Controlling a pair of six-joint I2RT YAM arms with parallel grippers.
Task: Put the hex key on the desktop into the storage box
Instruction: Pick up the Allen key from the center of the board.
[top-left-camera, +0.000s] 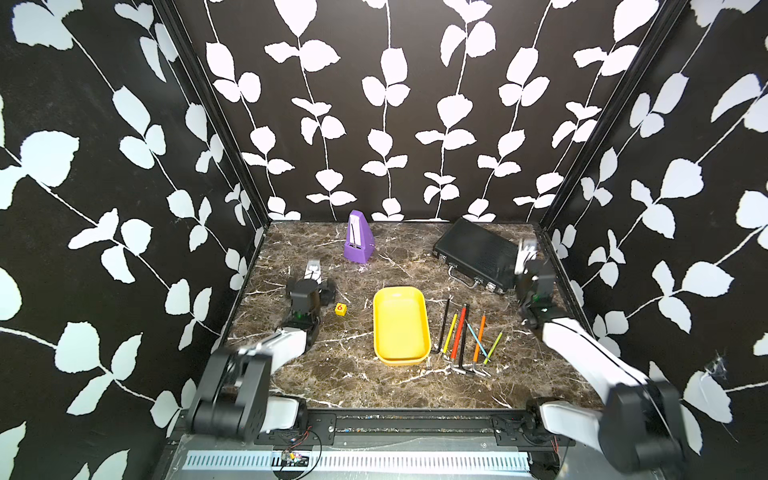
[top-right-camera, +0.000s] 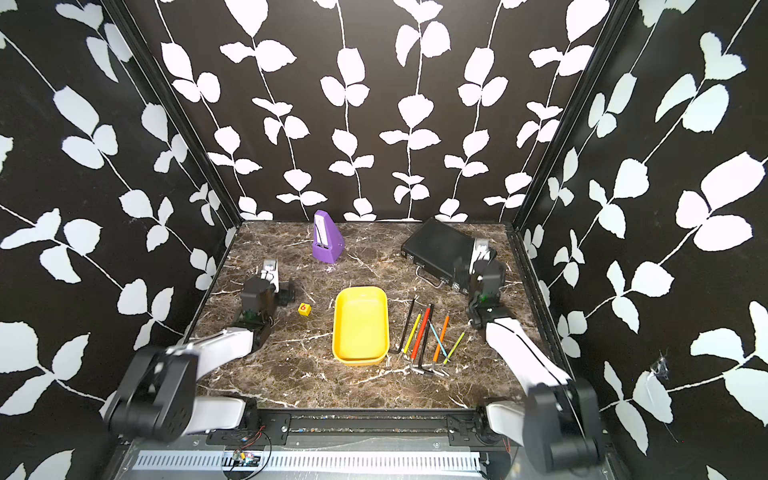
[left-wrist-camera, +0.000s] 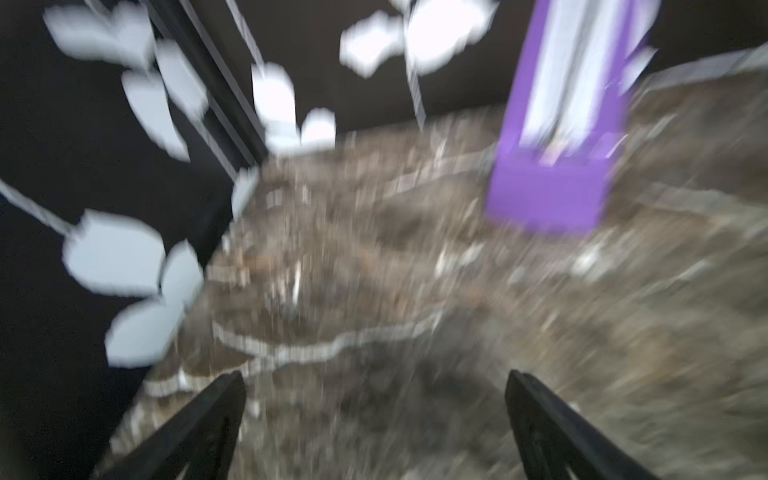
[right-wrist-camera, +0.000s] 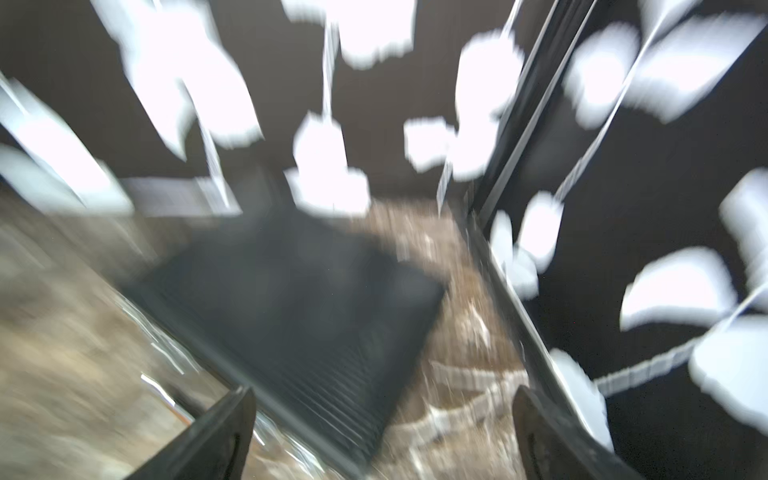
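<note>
Several hex keys with coloured sleeves (top-left-camera: 458, 332) (top-right-camera: 420, 334) lie side by side on the desktop (top-left-camera: 353, 374), just right of the storage box. The storage box (top-left-camera: 401, 324) (top-right-camera: 360, 324) is a shallow yellow tray at the middle, with nothing in it. My left gripper (top-left-camera: 312, 268) (left-wrist-camera: 376, 382) hovers over the left side of the desktop, open and holding nothing. My right gripper (top-left-camera: 527, 249) (right-wrist-camera: 382, 395) is at the far right beside the black case, open with nothing between its fingers. Both wrist views are blurred and show neither hex keys nor box.
A purple metronome (top-left-camera: 358, 243) (left-wrist-camera: 552, 166) stands at the back. A black ribbed briefcase (top-left-camera: 478, 253) (right-wrist-camera: 299, 299) lies at the back right. A small yellow die (top-left-camera: 340, 308) sits left of the tray. Patterned walls close in three sides.
</note>
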